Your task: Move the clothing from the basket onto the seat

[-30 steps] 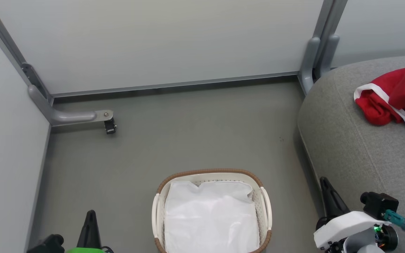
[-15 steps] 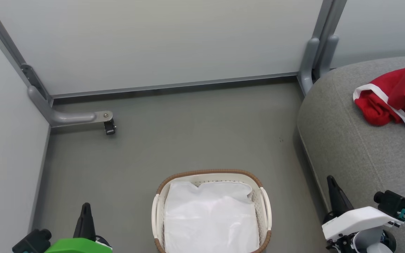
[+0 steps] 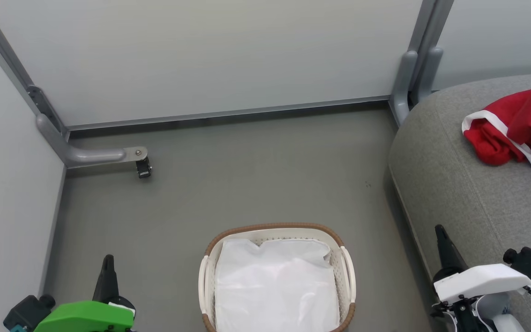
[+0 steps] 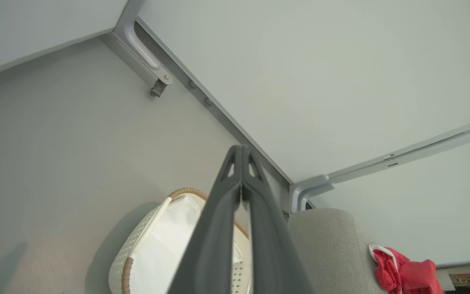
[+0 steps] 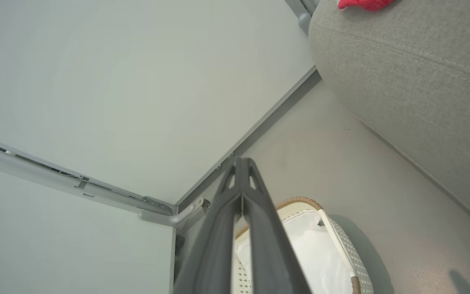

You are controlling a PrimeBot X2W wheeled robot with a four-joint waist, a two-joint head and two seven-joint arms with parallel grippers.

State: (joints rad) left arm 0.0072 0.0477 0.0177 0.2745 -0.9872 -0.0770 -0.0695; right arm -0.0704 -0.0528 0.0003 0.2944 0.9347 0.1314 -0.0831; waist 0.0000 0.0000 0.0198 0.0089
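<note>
Clothing [image 3: 519, 131] lies on the seat [image 3: 468, 193] at upper right, basket [image 3: 344, 258] bottom-centre holds its white liner [image 3: 277, 286], so left hand [image 3: 108, 267] and right hand [image 3: 441, 237] sit pinched closed, empty, apparently task done.

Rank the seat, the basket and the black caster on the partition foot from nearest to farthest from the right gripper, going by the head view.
Measured from the right gripper:
1. seat: its edge lies right beside the fingers, on the right.
2. basket: on the floor to the left, bottom centre.
3. black caster: far left, near the wall corner.
</note>
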